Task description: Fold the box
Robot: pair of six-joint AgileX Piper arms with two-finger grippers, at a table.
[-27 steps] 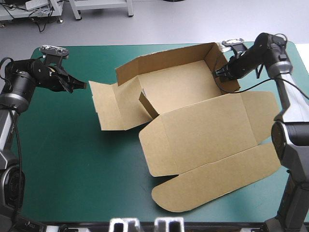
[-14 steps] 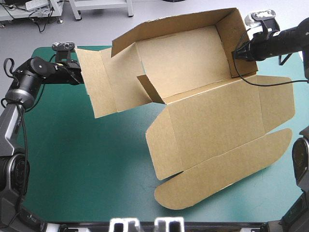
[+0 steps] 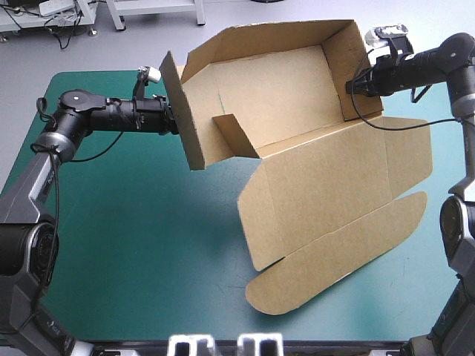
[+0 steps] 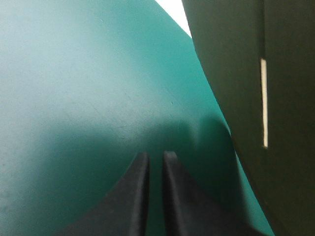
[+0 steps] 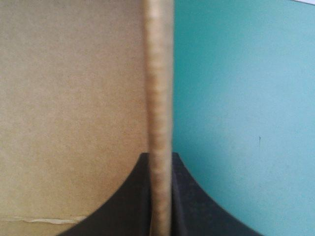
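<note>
Brown box (image 3: 297, 141) tips up above the far half of the table (image 3: 133, 237), lid (image 3: 334, 245) touching down. The right gripper (image 3: 350, 87) pinches its wall (image 3: 347, 52); the left gripper (image 3: 172, 120), closed and empty, should push the flap (image 3: 194, 137) gently.

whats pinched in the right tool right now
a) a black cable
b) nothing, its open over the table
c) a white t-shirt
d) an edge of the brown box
D: in the right wrist view, a board edge of the box runs straight into the right tool, which is shut on it.
</note>
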